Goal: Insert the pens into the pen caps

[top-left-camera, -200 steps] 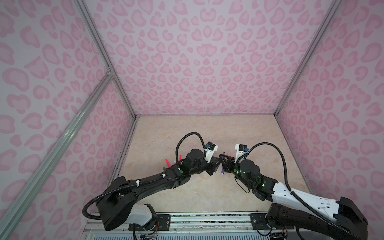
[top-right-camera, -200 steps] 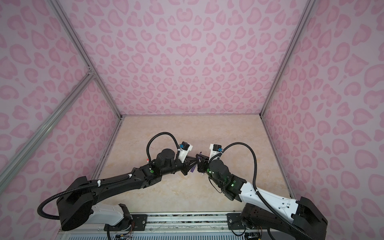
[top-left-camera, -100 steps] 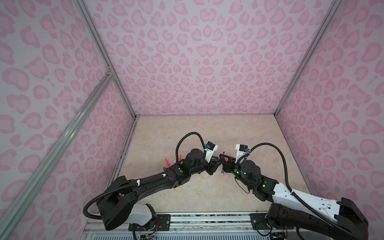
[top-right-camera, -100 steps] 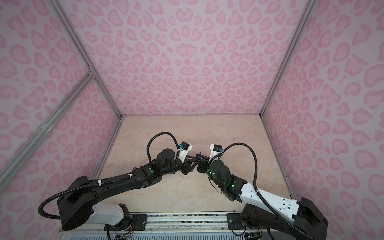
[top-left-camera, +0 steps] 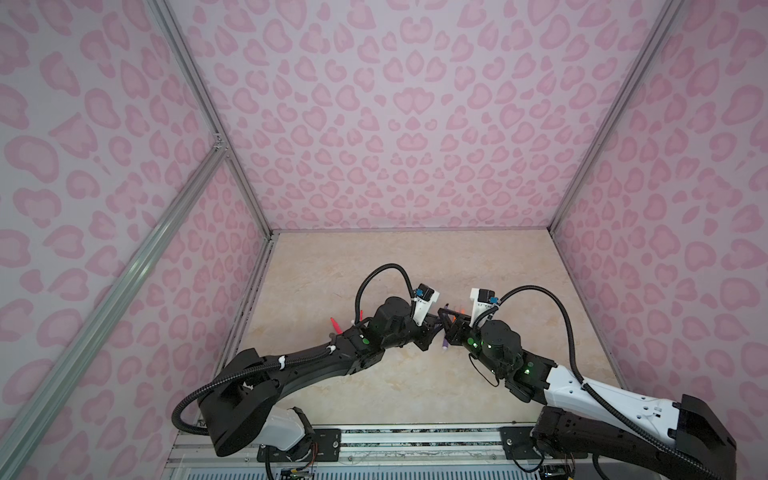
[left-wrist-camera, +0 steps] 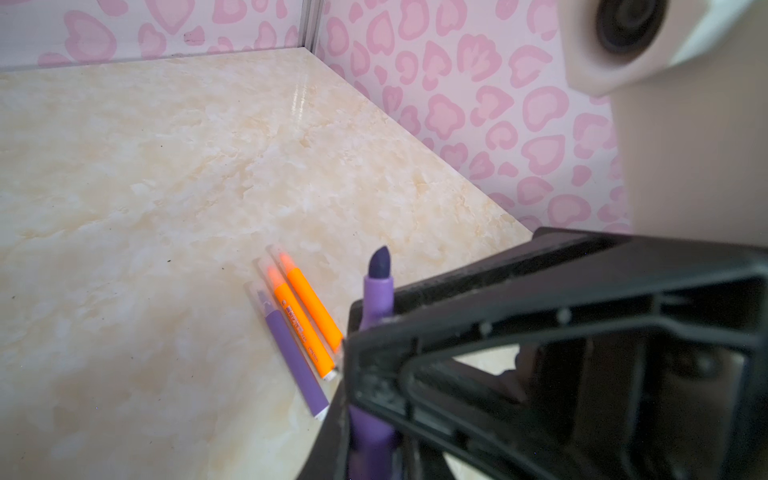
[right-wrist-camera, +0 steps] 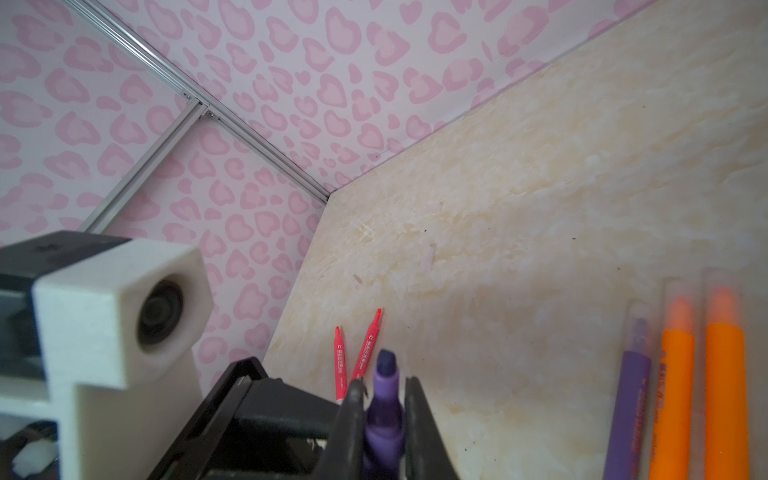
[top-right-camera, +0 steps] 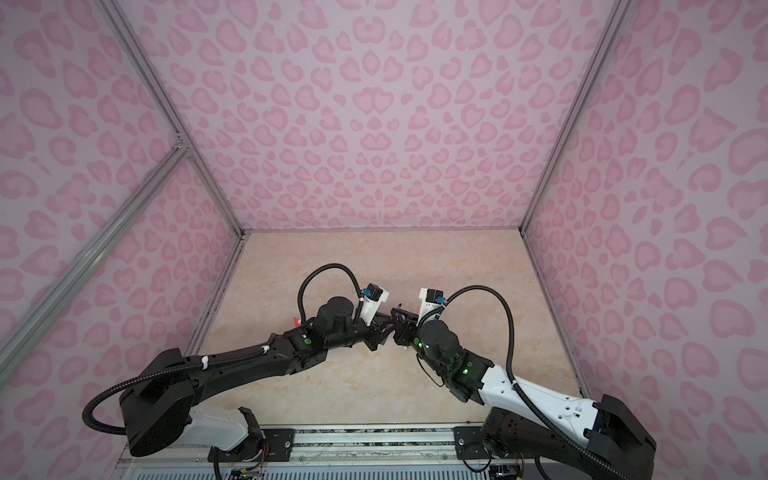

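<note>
In both top views my left gripper (top-left-camera: 433,329) and right gripper (top-left-camera: 448,328) meet at mid-table, and both are shut on one uncapped purple pen (top-left-camera: 444,344). That purple pen (left-wrist-camera: 377,299) passes through my left gripper (left-wrist-camera: 370,419), its dark tip beyond the right gripper's frame. My right gripper (right-wrist-camera: 384,401) clamps the same purple pen (right-wrist-camera: 384,419) just below the tip. Two orange pens (left-wrist-camera: 305,309) and a purple one (left-wrist-camera: 291,353) lie side by side wearing clear pen caps. Two uncapped pink-red pens (right-wrist-camera: 351,361) lie near the left wall. Two faint loose pen caps (right-wrist-camera: 429,255) rest farther back.
Pink patterned walls (top-left-camera: 395,124) enclose the beige table (top-left-camera: 415,266) on three sides. The pink-red pens (top-left-camera: 335,326) lie beside my left arm (top-left-camera: 316,361). The capped pens (right-wrist-camera: 675,395) lie beneath my right gripper.
Both grippers stay together at mid-table around the purple pen. The arms have barely shifted.
</note>
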Robot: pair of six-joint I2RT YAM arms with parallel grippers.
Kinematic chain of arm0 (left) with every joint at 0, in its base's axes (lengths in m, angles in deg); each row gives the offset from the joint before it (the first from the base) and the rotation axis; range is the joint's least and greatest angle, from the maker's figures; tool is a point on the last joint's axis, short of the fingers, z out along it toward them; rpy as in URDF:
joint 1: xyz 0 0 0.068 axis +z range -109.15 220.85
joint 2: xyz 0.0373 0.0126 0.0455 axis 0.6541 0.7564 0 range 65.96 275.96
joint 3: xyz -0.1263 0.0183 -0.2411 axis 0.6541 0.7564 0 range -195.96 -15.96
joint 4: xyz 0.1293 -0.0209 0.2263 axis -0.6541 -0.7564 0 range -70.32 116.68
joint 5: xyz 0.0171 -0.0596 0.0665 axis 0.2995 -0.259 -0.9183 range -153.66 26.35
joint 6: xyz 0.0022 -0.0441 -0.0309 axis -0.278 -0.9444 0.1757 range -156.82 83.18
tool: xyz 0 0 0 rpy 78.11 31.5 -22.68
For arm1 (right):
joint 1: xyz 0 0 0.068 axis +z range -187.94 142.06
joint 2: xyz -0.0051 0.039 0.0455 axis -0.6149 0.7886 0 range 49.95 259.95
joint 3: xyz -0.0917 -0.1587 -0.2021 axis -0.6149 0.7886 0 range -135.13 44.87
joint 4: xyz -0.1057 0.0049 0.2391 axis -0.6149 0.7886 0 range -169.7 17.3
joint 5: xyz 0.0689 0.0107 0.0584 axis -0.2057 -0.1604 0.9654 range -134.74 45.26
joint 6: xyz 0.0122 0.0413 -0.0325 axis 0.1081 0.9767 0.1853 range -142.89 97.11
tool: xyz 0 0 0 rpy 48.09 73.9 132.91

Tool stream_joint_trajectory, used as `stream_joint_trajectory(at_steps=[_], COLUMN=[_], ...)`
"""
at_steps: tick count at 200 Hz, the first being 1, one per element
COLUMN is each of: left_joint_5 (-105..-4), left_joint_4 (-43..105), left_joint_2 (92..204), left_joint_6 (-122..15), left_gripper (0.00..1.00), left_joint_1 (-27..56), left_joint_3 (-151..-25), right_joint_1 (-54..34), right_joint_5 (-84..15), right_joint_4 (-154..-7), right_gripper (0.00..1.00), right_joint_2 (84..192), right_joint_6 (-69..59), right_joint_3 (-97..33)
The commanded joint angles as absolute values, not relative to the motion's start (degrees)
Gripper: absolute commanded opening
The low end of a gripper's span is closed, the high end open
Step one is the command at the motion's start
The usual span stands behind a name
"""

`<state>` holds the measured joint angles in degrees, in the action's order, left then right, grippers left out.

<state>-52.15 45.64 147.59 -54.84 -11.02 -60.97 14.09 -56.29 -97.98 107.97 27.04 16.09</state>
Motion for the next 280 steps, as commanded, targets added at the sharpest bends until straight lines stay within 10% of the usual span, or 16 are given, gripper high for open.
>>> stream_joint_trajectory(at_steps=[1, 22, 59, 109, 154, 280], left_joint_5=[-56.81, -62.66, -75.06, -93.79, -98.13, -92.32], left_joint_4=[46.14, 44.52, 37.12, 22.07, 18.9, 18.28], left_joint_2=[147.2, 146.13, 140.96, 131.59, 125.27, 120.69], left_joint_6=[-56.3, -60.47, -72.12, -81.48, -81.21, -81.33], left_gripper=[0.03, 0.03, 0.03, 0.03, 0.03, 0.03], left_joint_1=[-10.91, -9.4, -1.55, 3.65, 5.02, 9.89], left_joint_3=[-61.13, -60.62, -56.45, -53.7, -52.82, -51.68], right_joint_1=[14.42, 14.86, 14.75, 13.53, 11.33, 9.54], right_joint_5=[-56.22, -59.59, -67.4, -67.97, -61.9, -58.54], right_joint_4=[-98.42, -96.2, -91.71, -85.96, -72.11, -36.88], right_gripper=[0.4, 0.7, 0.77, 0.76, 0.47, 0.51], right_joint_2=[108.44, 108.06, 108.77, 121.81, 145.87, 193.98], right_joint_6=[26.12, 25.31, 23.35, 18.14, 13.79, 5.61], right_joint_3=[15.77, 15.03, 12.8, 1.12, -22.46, -83.45])
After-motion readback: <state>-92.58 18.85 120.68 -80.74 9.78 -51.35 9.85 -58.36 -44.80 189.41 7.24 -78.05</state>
